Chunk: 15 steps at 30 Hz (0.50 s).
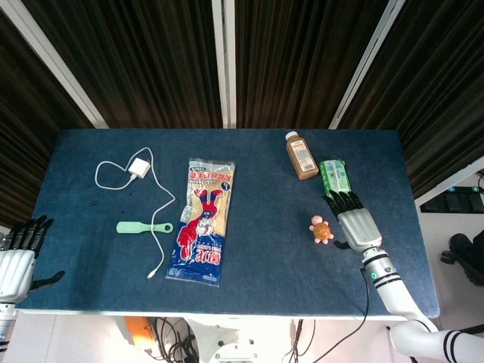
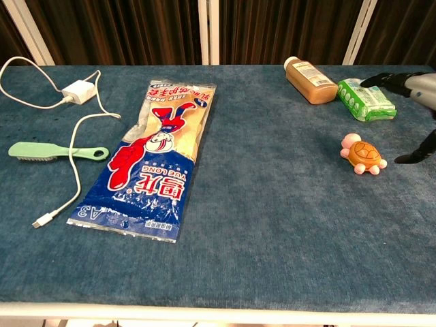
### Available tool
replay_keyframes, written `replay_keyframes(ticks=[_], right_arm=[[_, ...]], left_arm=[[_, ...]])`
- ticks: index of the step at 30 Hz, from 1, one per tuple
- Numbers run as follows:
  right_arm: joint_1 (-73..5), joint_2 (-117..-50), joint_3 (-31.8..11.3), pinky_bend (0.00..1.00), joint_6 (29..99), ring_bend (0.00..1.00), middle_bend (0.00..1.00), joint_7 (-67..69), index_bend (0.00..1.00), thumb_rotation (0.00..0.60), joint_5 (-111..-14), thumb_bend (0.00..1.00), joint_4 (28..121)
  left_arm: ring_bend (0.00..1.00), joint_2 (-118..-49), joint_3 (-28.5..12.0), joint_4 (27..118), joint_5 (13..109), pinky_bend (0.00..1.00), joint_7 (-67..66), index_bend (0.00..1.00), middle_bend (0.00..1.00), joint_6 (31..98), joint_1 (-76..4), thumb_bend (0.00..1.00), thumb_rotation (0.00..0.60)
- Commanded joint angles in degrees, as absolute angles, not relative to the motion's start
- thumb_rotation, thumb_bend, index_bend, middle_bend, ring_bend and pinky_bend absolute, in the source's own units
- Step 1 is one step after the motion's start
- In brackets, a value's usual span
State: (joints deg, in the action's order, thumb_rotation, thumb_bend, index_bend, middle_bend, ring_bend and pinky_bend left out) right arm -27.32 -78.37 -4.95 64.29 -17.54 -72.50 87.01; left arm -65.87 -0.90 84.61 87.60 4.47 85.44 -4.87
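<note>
The tabletop (image 1: 249,272) carried a long glove packet (image 1: 201,221) left of centre. The right hand (image 1: 355,224) hovered spread and empty toward the right edge, just beside a toy turtle (image 1: 321,230) lying free. The left hand (image 1: 17,261) hung spread off the front-left corner.

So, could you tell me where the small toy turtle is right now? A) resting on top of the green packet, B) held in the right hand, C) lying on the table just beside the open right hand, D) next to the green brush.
C: the toy turtle lies free on the table, with the right hand open beside it and not touching it.
</note>
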Motion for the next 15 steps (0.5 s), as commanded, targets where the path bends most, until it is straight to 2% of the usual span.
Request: replay_keyframes(ticks=[1,9,15], right_arm=[[-21.6,-73.5,-2.8,0.0,72.1,0.0,0.0,-13.3,0.0,0.6,-76.6,0.01,88.5],[-11.7,-70.0,0.9,0.0,83.2,0.0,0.0,-4.8,0.0,0.6,-80.4,0.01,85.9],[-10.1,-70.3,0.5,0.0,84.0,0.0,0.0,-2.7,0.0,0.6,-81.2,0.01,84.2]], left_arm=[[0.0,-65.8,-1.0,84.7,87.6,0.0,4.5,0.04,0.0,85.7,-4.8,0.07,0.6],[0.0,-65.9,-1.2,84.3,87.0,0.0,4.9,0.04,0.0,85.9,-4.4,0.07,0.6],[0.0,-66.3,-1.2,83.7,87.0,0.0,5.1,0.04,0.0,85.6,-4.6,0.07,0.6]])
